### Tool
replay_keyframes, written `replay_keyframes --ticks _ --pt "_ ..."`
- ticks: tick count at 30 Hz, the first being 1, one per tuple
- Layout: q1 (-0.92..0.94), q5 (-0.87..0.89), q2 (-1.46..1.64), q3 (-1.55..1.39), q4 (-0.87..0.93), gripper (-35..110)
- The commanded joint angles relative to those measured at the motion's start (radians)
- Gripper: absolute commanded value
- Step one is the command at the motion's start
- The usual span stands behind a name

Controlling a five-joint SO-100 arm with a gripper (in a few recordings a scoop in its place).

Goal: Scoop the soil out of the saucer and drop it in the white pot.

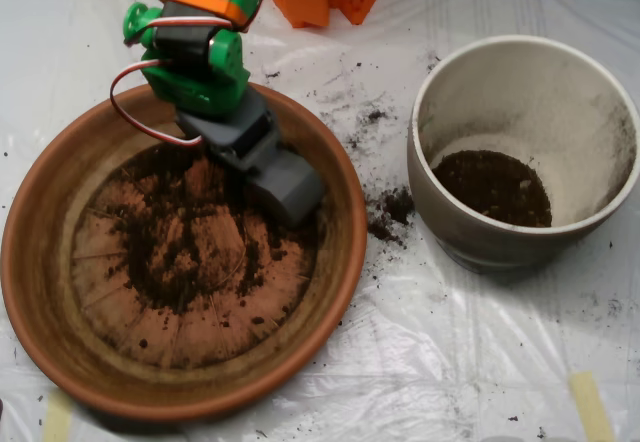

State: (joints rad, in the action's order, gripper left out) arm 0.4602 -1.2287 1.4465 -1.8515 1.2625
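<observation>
We count one saucer (40, 262), one pot (440, 212) and two arms (195, 57) on the bench, which is covered in clear plastic sheet (480, 362). The saucer sits at the bench's left side, reaching down near the front edge. The pot stands at the right side, apart from the saucer, with a strip of sheet between them.

The soil (175, 252) lies in three places. Most of it is a thin, patchy layer on the saucer's ridged bottom, thickest left of centre, with bare orange clay showing through. A second dark patch (490, 187) covers the bottom of the pot, whose inner wall is dusty. A third lot, spilled crumbs (390, 207), is strewn over the sheet between the two vessels, with a small clump just beside the pot's left wall and finer specks toward the back edge.

One green and orange arm comes in from the back edge and leans over the saucer's upper rim. Its grey scoop (285, 187) points down and right, its tip low over the saucer's bottom near the right inner wall, at the edge of the soil. We cannot tell whether its shells are apart or together.

Tape strips (590, 402) mark the sheet near the corners.
</observation>
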Motion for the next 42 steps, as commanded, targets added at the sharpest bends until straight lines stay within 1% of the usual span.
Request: replay_keyframes --ticks 1,8,15,19,30,35,38,42 --pt "0.006 -0.034 0.095 0.009 0.035 35" --pt "0.061 -0.072 0.037 0.087 0.054 32" --pt "0.109 -0.106 -0.021 0.114 0.031 31" --pt "0.107 -0.1 -0.046 0.129 0.029 28" --pt "0.086 -0.103 -0.069 0.104 0.031 27" --pt "0.091 -0.114 -0.064 0.11 0.055 25" --pt "0.091 -0.117 -0.06 0.104 0.061 20" --pt "0.089 -0.132 -0.058 0.069 0.049 19"
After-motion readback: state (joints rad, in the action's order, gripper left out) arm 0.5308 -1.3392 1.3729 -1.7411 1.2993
